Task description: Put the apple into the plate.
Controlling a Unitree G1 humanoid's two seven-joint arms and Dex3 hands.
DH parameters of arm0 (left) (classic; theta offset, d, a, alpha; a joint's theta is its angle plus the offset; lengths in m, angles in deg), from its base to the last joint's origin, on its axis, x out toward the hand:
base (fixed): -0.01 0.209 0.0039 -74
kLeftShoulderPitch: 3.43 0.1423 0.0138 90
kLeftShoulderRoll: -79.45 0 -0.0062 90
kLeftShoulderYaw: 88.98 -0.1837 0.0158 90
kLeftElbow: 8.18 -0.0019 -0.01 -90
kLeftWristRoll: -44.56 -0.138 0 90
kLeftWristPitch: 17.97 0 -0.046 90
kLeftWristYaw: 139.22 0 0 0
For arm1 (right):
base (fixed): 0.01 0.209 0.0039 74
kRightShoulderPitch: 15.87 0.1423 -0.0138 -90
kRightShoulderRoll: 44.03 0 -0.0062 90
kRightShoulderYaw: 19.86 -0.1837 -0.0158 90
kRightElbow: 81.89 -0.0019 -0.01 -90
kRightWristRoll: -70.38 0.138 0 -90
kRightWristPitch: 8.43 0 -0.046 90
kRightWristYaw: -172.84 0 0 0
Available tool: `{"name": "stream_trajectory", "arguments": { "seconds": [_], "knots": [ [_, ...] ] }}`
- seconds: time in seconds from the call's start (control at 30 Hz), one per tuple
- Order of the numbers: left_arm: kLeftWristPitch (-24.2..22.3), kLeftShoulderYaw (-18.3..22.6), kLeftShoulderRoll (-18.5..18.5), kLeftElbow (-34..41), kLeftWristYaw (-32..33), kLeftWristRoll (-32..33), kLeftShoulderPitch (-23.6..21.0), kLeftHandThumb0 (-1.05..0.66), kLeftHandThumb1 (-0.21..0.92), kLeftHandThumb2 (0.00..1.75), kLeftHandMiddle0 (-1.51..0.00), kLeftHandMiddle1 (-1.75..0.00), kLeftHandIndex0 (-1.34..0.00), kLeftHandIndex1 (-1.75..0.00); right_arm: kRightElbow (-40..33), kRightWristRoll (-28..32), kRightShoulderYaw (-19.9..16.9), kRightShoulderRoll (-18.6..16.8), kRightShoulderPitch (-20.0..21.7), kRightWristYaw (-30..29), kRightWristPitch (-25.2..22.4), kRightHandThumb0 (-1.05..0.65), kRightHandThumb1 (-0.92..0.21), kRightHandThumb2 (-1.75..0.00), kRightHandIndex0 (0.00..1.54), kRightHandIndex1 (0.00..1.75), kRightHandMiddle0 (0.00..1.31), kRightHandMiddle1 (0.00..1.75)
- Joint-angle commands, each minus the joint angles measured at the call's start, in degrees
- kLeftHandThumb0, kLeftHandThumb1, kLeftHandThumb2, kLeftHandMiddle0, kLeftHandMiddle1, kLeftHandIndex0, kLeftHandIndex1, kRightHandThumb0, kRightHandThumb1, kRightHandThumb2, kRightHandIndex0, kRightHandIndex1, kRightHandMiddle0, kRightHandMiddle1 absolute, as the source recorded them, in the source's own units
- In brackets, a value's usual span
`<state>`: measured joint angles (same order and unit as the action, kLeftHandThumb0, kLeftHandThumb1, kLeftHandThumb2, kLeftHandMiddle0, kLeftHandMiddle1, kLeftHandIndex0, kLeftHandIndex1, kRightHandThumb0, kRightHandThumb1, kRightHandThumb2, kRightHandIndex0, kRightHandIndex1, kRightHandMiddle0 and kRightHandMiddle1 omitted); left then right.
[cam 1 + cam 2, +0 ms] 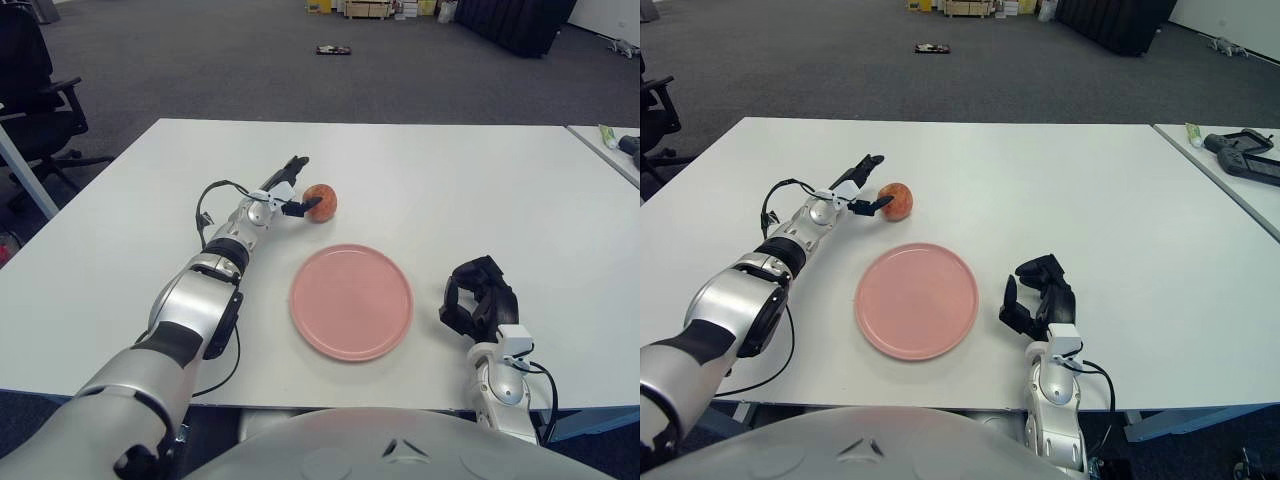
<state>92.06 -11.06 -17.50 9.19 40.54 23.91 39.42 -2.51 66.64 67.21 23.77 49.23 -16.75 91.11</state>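
Apple [320,202] sits behind the plate [351,301] — left hand [283,193], fingers spread beside it, must move in around it next.

Even, bright overhead light falls on the white desk [450,170], casting only faint, soft shadows, with sharp focus throughout and no glare.

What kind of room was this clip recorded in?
Probably an office or lab workspace. A white table stands on grey carpet, a black office chair sits at the far left, and boxes are stacked along the far wall. The left hand reaches beside the apple.
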Motion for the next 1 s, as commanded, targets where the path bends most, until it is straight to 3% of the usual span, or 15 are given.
{"name": "stream_trajectory", "arguments": {
  "seconds": [0.0, 0.53, 0.97],
  "knots": [
    [-0.53, -0.19, -0.62, 0.68, -0.02, 0.00, -2.68, -0.69, 0.56, 0.78, 0.00, -0.53, 0.00, -0.27, -0.78, -0.20, -0.15, 0.23, 0.60, -0.17, -0.37, -0.45, -0.41, -1.21, 1.15, 1.75, 0.54, 1.75],
    [-0.83, -5.05, -1.41, 0.51, -0.92, -4.62, -5.07, -0.81, 0.67, 0.67, 0.00, -0.42, 0.00, -0.26, -0.83, 0.51, -0.03, -0.30, 0.22, -0.17, 0.28, -0.46, -0.39, -1.24, 1.14, 1.75, 0.55, 1.75],
    [-2.47, -8.28, -3.50, -1.01, -3.24, -6.75, -7.14, -0.81, 0.66, 0.65, 0.00, -0.32, 0.00, -0.28, -1.38, -0.04, 0.17, -0.26, -0.59, -0.34, 0.91, -0.45, -0.42, -1.20, 1.12, 1.75, 0.53, 1.75]
  ]
}}
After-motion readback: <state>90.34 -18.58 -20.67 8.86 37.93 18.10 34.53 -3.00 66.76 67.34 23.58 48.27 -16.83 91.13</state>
